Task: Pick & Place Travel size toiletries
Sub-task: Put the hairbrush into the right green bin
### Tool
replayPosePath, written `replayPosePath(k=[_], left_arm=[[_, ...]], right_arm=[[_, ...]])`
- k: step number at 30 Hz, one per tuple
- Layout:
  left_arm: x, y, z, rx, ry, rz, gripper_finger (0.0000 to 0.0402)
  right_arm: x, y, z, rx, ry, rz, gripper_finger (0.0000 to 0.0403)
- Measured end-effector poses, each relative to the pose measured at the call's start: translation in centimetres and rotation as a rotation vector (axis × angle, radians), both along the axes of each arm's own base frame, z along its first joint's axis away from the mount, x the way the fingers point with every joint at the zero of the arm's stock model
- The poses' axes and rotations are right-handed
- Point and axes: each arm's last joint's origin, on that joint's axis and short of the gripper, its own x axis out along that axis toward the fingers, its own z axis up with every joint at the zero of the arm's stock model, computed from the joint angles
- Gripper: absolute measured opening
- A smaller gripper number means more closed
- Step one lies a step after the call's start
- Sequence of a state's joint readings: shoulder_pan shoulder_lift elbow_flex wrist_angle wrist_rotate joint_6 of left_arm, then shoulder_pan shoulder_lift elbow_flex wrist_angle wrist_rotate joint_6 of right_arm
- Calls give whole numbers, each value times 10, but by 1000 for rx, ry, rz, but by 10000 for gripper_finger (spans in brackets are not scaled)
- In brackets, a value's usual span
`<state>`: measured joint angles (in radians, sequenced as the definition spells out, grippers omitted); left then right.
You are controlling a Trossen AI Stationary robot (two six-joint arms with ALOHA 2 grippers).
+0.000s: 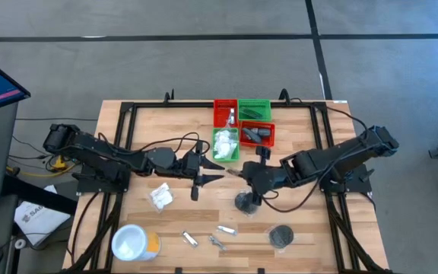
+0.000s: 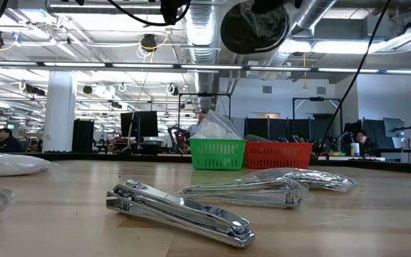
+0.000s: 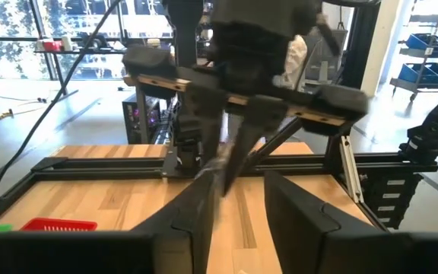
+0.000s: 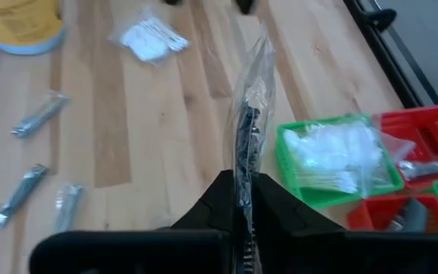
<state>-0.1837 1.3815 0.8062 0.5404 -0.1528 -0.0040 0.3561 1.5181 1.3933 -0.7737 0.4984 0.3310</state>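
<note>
Now the right tool (image 4: 243, 199) pinches a wrapped black disc (image 4: 246, 129); left tool (image 3: 230, 209) nearby, fingers partly apart, empty.

Light wood-grain table (image 1: 173, 228); red bins (image 1: 225, 113) and green bins (image 1: 254, 109); white packet (image 1: 160, 197); black disc (image 1: 281, 236) in clear wrap; silver nail clippers; white tub (image 1: 134, 243), orange side.

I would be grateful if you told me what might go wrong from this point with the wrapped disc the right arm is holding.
1. The right end effector pinches the disc through the clear wrap; the wrapped disc might slip out.
2. The green bin already holds white packets; the disc may land on top and slide off.
3. The left end effector hovers nearby, so the arms could collide.
</note>
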Motion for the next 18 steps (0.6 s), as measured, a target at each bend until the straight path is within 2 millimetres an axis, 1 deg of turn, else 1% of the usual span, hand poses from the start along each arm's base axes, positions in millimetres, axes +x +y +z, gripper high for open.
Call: replayPosePath(k=[9,13,18], left_arm=[[0,0,0,0,-1,-1,114],[0,0,0,0,0,-1,114],[0,0,0,0,0,-1,114]], right_arm=[[5,-30,-4,-26,52,-67,16],[8,-50,-10,-30,84,-95,16],[11,-83,-15,-16,124,-139,16]])
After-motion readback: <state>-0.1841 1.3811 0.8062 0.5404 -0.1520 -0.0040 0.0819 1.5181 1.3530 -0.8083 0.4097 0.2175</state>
